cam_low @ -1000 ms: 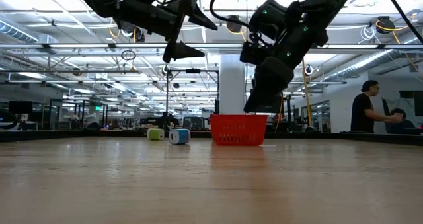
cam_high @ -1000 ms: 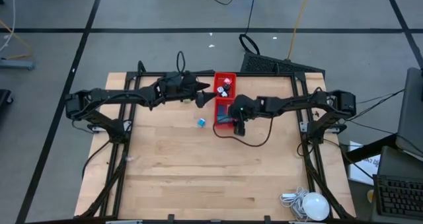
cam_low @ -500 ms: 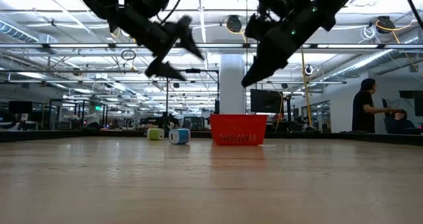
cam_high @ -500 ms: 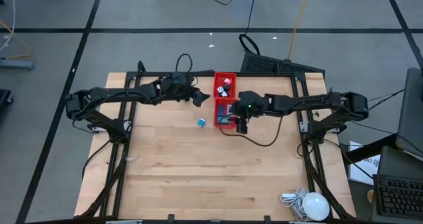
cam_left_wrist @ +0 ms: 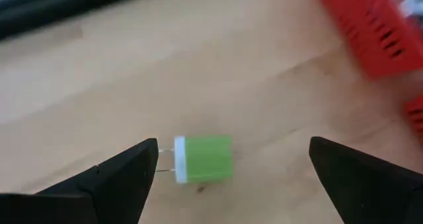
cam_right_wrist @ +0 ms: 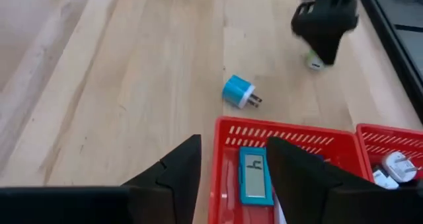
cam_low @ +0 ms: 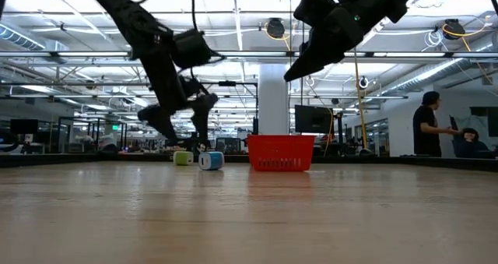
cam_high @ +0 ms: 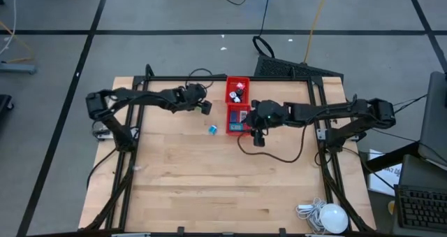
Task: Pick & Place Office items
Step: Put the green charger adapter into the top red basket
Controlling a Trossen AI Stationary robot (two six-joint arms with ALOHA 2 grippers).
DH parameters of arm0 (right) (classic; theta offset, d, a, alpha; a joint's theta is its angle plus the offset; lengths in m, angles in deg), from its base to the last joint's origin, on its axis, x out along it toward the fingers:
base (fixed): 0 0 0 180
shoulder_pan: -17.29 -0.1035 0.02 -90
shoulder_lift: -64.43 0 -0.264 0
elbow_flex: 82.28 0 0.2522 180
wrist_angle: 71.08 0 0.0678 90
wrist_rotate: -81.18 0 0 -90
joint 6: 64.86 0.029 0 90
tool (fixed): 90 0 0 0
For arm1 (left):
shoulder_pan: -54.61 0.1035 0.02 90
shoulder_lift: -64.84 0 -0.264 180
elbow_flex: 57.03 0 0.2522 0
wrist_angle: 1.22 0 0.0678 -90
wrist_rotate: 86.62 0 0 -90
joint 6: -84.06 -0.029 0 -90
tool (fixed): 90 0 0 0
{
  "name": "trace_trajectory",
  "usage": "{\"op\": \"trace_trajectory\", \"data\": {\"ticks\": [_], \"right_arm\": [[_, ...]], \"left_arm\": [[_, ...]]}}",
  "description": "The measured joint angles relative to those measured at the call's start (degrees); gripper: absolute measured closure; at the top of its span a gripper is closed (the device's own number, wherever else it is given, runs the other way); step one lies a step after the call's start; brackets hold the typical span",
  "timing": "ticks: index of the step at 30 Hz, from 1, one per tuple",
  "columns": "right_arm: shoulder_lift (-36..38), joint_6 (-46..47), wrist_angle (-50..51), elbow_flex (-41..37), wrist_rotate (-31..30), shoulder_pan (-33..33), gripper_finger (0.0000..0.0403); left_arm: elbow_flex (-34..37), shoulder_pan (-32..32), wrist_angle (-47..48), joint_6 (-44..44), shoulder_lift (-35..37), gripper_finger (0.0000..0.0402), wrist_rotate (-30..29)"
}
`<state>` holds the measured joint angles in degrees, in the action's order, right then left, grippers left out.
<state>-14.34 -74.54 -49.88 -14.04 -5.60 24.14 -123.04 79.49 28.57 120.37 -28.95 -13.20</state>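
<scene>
Left hand (cam_left_wrist: 231,171) hangs low over the worktop (cam_high: 209,188) with its two fingers spread wide on either side of a green plug-shaped piece (cam_left_wrist: 203,159), which lies on its side on the bare wood with its prongs toward one finger; nothing is gripped yet, and the straddling stance looks chosen so the fingers can drop and close across the piece's short body. In the high view that hand (cam_high: 204,107) sits just beside the red tray (cam_high: 228,97), so a lifted piece would have only a short way to go. A light blue plug-like piece (cam_right_wrist: 238,92) lies alone on the wood, near the tray's nearer compartment and apart from the green one. Right hand (cam_right_wrist: 231,164) is raised above that compartment, part open and empty, with a blue-framed flat item (cam_right_wrist: 254,178) lying in the tray directly under it; it appears placed clear of the tray wall. White and dark small pieces (cam_high: 237,91) already lie in the farther compartment, which suggests the sorting is well along, with two pieces left outside.
</scene>
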Motion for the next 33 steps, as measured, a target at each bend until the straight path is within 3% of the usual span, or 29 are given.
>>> {"op": "trace_trajectory", "data": {"ticks": [5,13,20,24,29,33], "right_arm": [[0.0,-0.4,0.1,0.0,0.0,-0.2,0.0248],[0.0,0.1,0.1,0.0,-0.2,0.2,0.0248],[0.0,1.1,0.3,0.0,-0.1,0.2,0.0249],[0.0,1.1,1.2,0.0,0.0,0.2,0.0248],[-0.1,0.2,1.4,-0.7,-0.1,0.2,0.0252],[-0.1,-0.1,1.3,-0.9,-0.2,0.3,0.0252]], "left_arm": [[0.0,0.0,-3.3,-2.4,-5.7,0.0005,2.3],[0.0,-0.2,-2.6,-9.0,-6.6,0.0005,8.7],[-0.1,-0.7,10.9,-9.5,-4.2,0.0005,13.1],[0.2,-1.6,18.0,-6.7,-1.9,0.0005,9.5],[0.0,-2.9,10.0,-9.6,1.8,0.0005,7.4],[0.0,-4.2,0.5,-27.1,2.3,0.0005,4.7]]}}
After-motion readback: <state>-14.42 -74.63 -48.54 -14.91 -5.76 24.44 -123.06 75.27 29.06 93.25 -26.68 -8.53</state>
